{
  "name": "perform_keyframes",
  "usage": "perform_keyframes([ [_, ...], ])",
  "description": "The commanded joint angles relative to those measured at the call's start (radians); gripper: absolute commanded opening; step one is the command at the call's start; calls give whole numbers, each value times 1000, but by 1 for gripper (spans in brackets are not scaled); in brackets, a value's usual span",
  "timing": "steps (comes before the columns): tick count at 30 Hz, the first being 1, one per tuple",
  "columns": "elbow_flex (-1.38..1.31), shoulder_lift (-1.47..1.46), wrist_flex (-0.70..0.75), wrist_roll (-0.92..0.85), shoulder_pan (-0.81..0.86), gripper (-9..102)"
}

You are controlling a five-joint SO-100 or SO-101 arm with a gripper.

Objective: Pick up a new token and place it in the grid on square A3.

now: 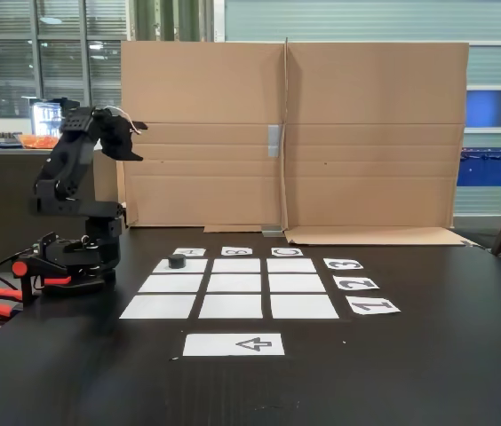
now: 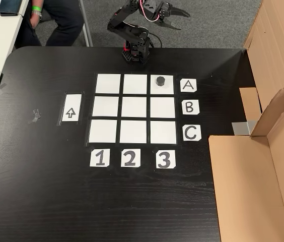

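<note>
The dark token [image 1: 177, 261] [image 2: 161, 80] sits on the grid [image 1: 233, 284] [image 2: 135, 107], in corner square A3 [image 1: 195, 266] [image 2: 154, 89]. That cell lines up with the "A" card [image 2: 188, 85] and the "3" card [image 2: 164, 159]. The black arm is folded back over its base [image 1: 77, 253] at the table edge. My gripper [image 1: 137, 142] [image 2: 177, 17] hangs raised in the air, well away from the token. Its jaws stand apart with nothing between them.
A tall cardboard wall [image 1: 290, 133] [image 2: 263, 151] closes off the grid's far side. A white strip with an arrow [image 1: 233, 344] [image 2: 71, 108] lies beyond the "1" column. A seated person [image 2: 56, 20] and a white desk [image 2: 1, 35] are off the table's corner. Red clamps [image 1: 2, 297] hold the base.
</note>
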Motion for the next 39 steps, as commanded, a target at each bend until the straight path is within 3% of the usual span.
perform_keyframes([
  [1, 25, 78, -18, 9, -9, 34],
  [12, 100, 250, 2, 26, -20, 34],
  [39, 210, 342, 110, 72, -288, 34],
])
